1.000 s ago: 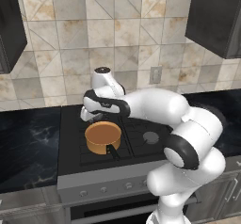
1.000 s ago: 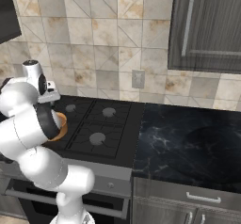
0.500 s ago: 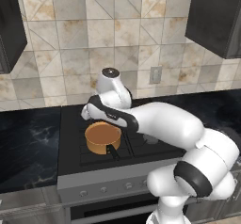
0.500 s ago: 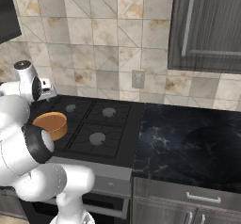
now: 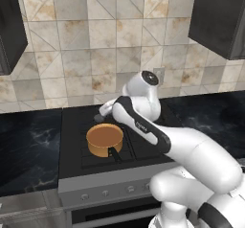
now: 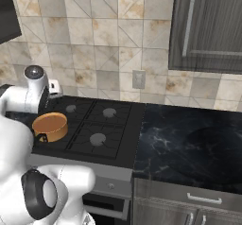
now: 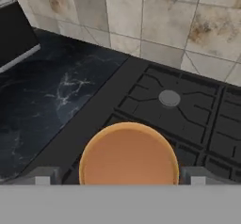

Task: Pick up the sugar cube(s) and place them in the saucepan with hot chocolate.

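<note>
The copper-orange saucepan with a brown inside stands on the front left burner of the black stove, its short black handle toward the front. My gripper hovers above the pan, in front of the rear left burner. From the right, the gripper sits above the saucepan. In the hand view the saucepan lies close below, and the gripper is open, its fingertips wide apart and holding nothing. The sugar cubes are out of view.
A grey burner cap sits behind the pan. Black marble counter runs left of the stove and right of it. The tiled wall with an outlet stands close behind. Dark cabinets hang overhead.
The arm's elbow and upper links have swung right and lower, uncovering the pan in the right base view. The hand has drawn back toward the front, above the pan, with its jaws still wide.
</note>
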